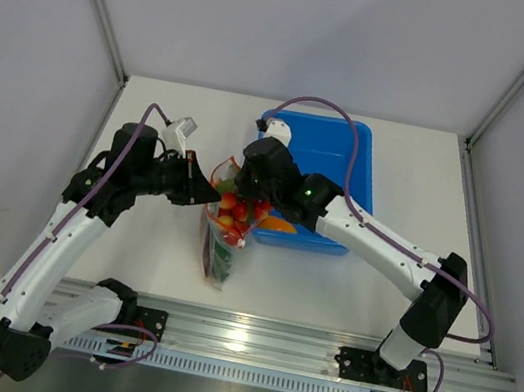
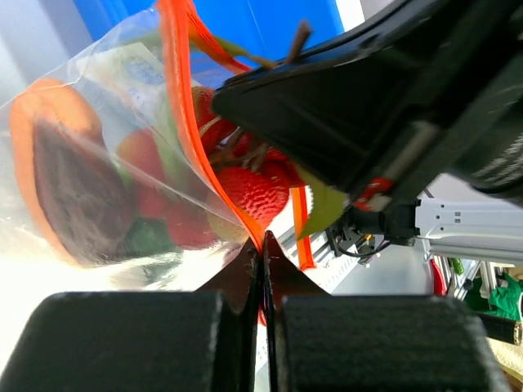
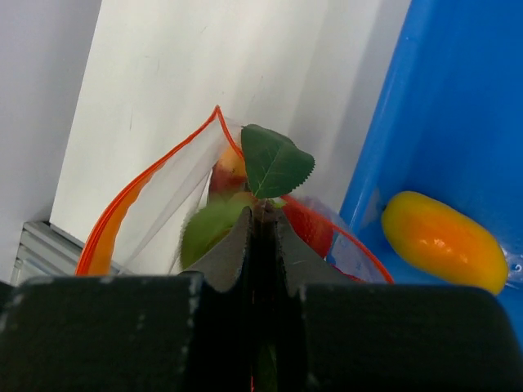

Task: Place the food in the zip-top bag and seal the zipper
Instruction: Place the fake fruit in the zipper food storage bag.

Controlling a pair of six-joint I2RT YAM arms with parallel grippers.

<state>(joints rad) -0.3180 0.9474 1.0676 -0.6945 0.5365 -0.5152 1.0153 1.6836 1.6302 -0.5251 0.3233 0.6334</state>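
- The clear crinkly plastic zip-top bag [image 1: 221, 245] stands between the two arms, just beside the left wall of the blue plastic bin [image 1: 336, 148]. Its mouth is up and open. We cannot tell whether its bottom rests on the white desk [image 1: 153, 238].
- The thin orange-red zipper strip [image 2: 176, 106] is parted. In the right wrist view its two edges spread into a wide loop, so the bag is unsealed.
- Small red toy fruits [image 2: 261, 188] lie packed near the mouth, with darker pieces lower in the bag.
- The left hand [image 2: 263, 253] is clamped flat on the zipper strip at one corner of the mouth. We judge that this grip lifts the edge and holds the mouth open for loading.
- The right hand [image 3: 261, 229] is pinched narrow on a green leafy toy piece [image 3: 274, 159], directly over the open mouth. We judge that this item is being lowered in.
- An orange-yellow oblong toy piece [image 3: 445, 241] lies in the bin, outside the bag, so loading looks incomplete.
- Risk: the mouth is crowded, and fruit across the strip could prevent the zipper closing.
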